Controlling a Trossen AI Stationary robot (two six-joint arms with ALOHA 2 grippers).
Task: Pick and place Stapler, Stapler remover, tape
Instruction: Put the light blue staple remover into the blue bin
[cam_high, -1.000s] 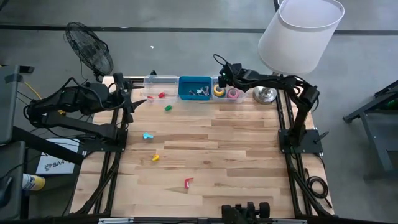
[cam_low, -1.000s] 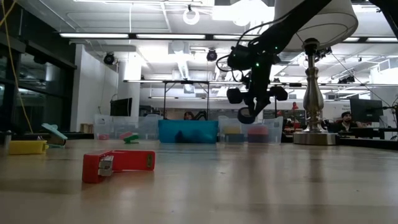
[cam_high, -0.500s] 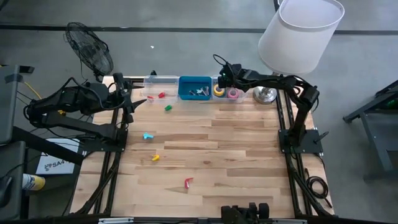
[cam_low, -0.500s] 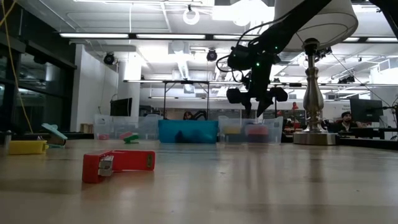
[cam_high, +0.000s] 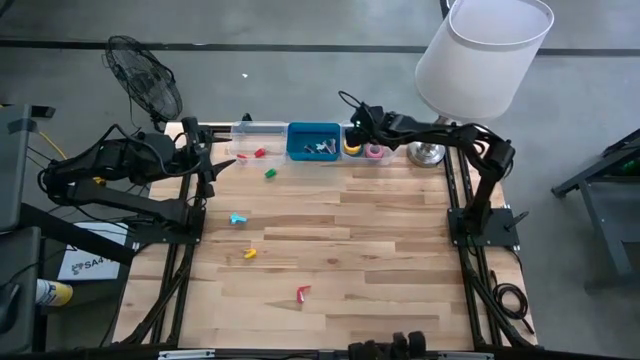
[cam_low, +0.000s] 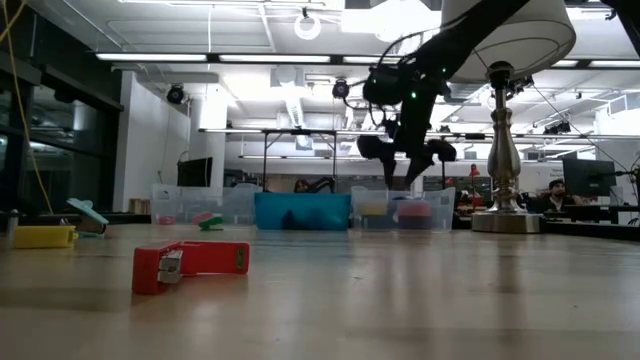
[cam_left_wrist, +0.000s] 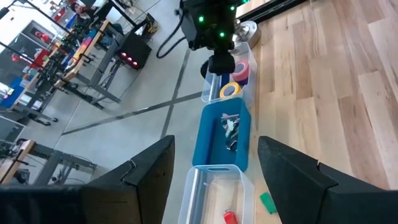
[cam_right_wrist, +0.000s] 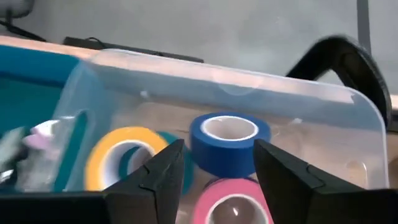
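Observation:
My right gripper (cam_high: 354, 122) is open and empty above a small clear bin (cam_right_wrist: 249, 84) at the table's far edge. It also shows in the low view (cam_low: 405, 165). Blue (cam_right_wrist: 230, 140), yellow (cam_right_wrist: 127, 165) and pink (cam_right_wrist: 233, 205) tape rolls lie in that bin. My left gripper (cam_high: 222, 163) waits open and empty at the far left. A red stapler (cam_high: 301, 293) lies flat near the front and also shows in the low view (cam_low: 190, 265). Yellow (cam_high: 250, 253), teal (cam_high: 237, 218) and green (cam_high: 269, 173) pieces lie on the table's left half.
A blue bin (cam_high: 313, 140) with small metal pieces stands left of the tape bin. A long clear bin (cam_high: 258, 132) with a red piece (cam_high: 259, 153) stands left of that. A lamp's base (cam_high: 427, 152) stands at the far right and a fan (cam_high: 145, 80) beyond the far left corner.
A second ago a tape roll hung below my right gripper over the clear bin. Half a second ago it was gone from the fingers. Since then my right gripper has gone a little toward the table's left.

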